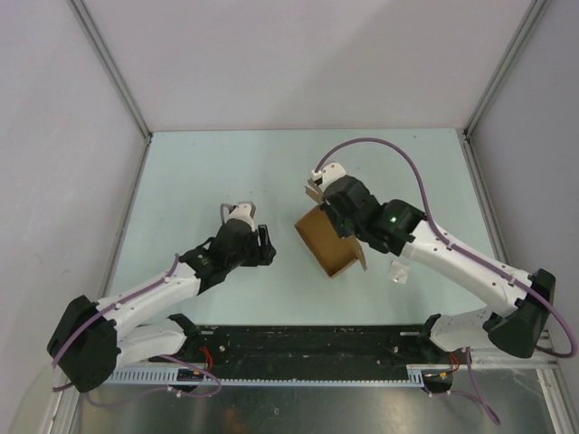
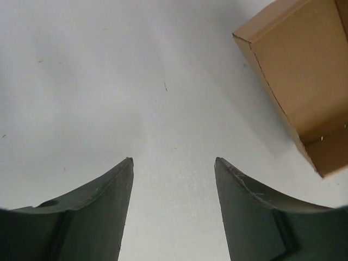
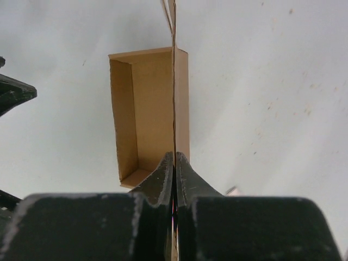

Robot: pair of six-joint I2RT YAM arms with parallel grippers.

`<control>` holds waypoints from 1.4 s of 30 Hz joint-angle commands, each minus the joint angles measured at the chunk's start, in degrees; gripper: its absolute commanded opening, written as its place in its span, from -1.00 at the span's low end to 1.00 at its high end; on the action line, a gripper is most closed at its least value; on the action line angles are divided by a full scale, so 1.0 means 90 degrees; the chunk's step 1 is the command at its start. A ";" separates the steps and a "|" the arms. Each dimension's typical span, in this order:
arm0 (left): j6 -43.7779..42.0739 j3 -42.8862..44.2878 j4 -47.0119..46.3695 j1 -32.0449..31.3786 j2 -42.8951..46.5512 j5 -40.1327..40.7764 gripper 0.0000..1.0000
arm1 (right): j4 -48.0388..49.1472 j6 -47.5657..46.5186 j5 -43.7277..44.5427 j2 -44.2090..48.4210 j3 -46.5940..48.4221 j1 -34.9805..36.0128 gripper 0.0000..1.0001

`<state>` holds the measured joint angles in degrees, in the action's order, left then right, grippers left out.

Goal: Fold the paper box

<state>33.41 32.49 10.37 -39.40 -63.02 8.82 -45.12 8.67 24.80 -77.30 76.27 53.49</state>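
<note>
Pale table [image 1: 226,172] enclosed by grey walls, with aluminium posts at the rear corners.

**Top external view.** The two arms reach in from the bottom of the frame. A black rail [image 1: 308,342] runs between their bases. The paper box [image 1: 327,242], plain brown card, lies right of centre, turned diagonally to the table edges, with a flap jutting at its lower right corner. The right gripper [image 1: 336,224] sits over the box's upper right part, and its black body hides that portion. The left gripper [image 1: 264,244] is left of centre, its fingers pointing toward the box but apart from it, with bare table between them. A small white wad [image 1: 398,271] lies just to the lower right of the box, beside the right forearm.

**Left wrist view.** The left gripper [image 2: 174,159] has its jaws spread wide, with only table surface [image 2: 109,81] showing between the two dark fingers. One corner of the paper box [image 2: 304,81] occupies the upper right of the frame, clear of both fingers.

**Right wrist view.** The right gripper [image 3: 174,155] is closed, its two fingers pressed together on a thin sheet of card seen edge-on, which runs as a vertical line up the centre of the frame. Beyond the fingertips the paper box [image 3: 147,109] appears as an oblong carton with its open side toward the camera, showing its inner walls and floor.
</note>
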 commanded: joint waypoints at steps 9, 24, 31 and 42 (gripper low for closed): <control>-0.0099 -0.0251 0.0341 0.0061 0.1260 -0.0208 0.34 | 0.0610 -0.3870 -0.4882 0.0630 -0.0135 -0.1940 -0.94; -0.0089 -0.0368 0.0937 0.0061 0.2080 -0.0258 0.35 | -0.0054 -0.6742 -0.6524 0.0308 -0.0135 -0.2321 -1.00; 0.0116 -0.0582 0.1201 0.0061 0.2559 -0.0160 0.35 | -0.0406 -0.7388 -0.6691 -0.0093 -0.0125 -0.2262 -1.00; 0.0155 -0.0583 0.1357 0.0061 0.2696 -0.0101 0.36 | -0.0123 -0.7506 -0.6564 -0.0503 -0.0125 -0.2028 -0.21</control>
<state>33.65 27.29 22.22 -39.24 -39.55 7.29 -47.70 -57.67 -33.52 -81.30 74.85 34.61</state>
